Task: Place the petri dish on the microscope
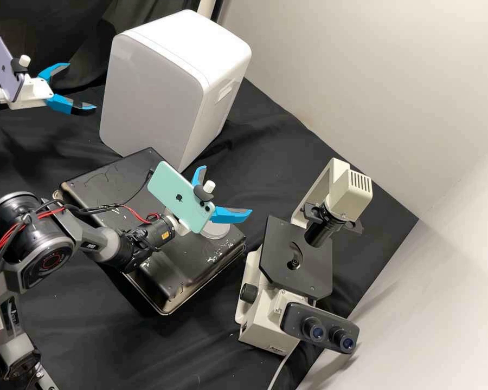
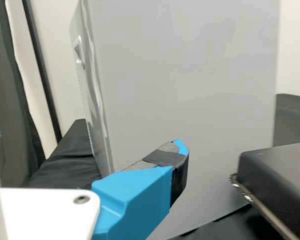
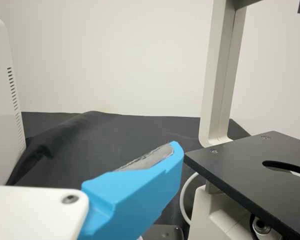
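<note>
A tall white rounded box-shaped appliance (image 1: 173, 81) stands at the back of the black-draped table (image 1: 92, 346). In front of it, almost against its lower edge, lies a flat black glossy tray (image 1: 119, 184). Beside the tray's near corner stands the cream-and-black microscope (image 1: 260, 309), its black stage plate (image 1: 309, 265) bare, with the lens barrel hanging over it.

The clear round petri dish (image 1: 218, 233) rests on the tray corner nearest the microscope, just short of the stage.

The right gripper (image 1: 226, 190) hangs directly over the dish, with its blue fingers (image 1: 230, 215) spread wide and pointing towards the microscope. Nothing is clamped between them. Whether they touch the dish cannot be told, since the gripper's body covers part of it.

The left gripper (image 1: 81, 86) is well apart at the far left, close beside the white appliance, its fingers also splayed wide with nothing between them.
</note>
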`<action>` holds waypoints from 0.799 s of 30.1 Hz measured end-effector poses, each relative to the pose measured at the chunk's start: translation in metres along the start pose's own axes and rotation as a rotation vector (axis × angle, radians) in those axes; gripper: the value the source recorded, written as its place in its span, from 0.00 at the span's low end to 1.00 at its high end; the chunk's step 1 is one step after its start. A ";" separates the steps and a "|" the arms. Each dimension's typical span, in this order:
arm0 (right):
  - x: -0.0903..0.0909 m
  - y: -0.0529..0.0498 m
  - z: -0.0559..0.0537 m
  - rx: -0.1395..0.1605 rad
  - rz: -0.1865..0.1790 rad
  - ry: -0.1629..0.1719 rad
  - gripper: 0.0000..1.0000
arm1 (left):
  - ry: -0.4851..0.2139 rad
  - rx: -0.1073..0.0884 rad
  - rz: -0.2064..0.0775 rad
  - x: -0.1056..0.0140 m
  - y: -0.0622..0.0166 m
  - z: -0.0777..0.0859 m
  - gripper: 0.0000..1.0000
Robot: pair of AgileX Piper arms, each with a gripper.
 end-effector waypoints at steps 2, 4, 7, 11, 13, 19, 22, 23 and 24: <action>0.000 0.000 0.000 0.000 0.000 0.000 1.00 | -0.024 0.004 -0.003 -0.007 -0.0019 0.005 1.00; 0.000 0.000 0.000 0.000 0.000 0.000 1.00 | -0.056 0.011 -0.005 -0.014 -0.0038 0.010 1.00; 0.000 0.000 0.000 0.000 0.000 0.000 1.00 | -0.095 0.020 -0.008 -0.024 -0.0073 0.016 1.00; 0.000 0.000 0.000 0.000 0.000 0.000 1.00 | -0.138 0.027 -0.026 -0.038 -0.0131 0.023 1.00; 0.000 0.000 0.000 0.000 0.000 0.000 1.00 | -0.158 0.026 -0.028 -0.044 -0.0151 0.027 1.00; 0.000 0.000 0.000 0.000 0.000 0.000 1.00 | -0.245 0.026 -0.047 -0.060 -0.0207 0.042 1.00; 0.000 0.000 0.000 0.000 0.000 0.000 1.00 | -0.318 0.024 -0.036 -0.068 -0.0195 0.055 1.00; 0.000 0.000 0.000 0.000 0.000 0.000 1.00 | -0.334 0.023 -0.029 -0.070 -0.0183 0.058 1.00; 0.000 0.000 0.000 0.000 0.000 0.000 1.00 | -0.347 0.022 -0.024 -0.072 -0.0176 0.060 1.00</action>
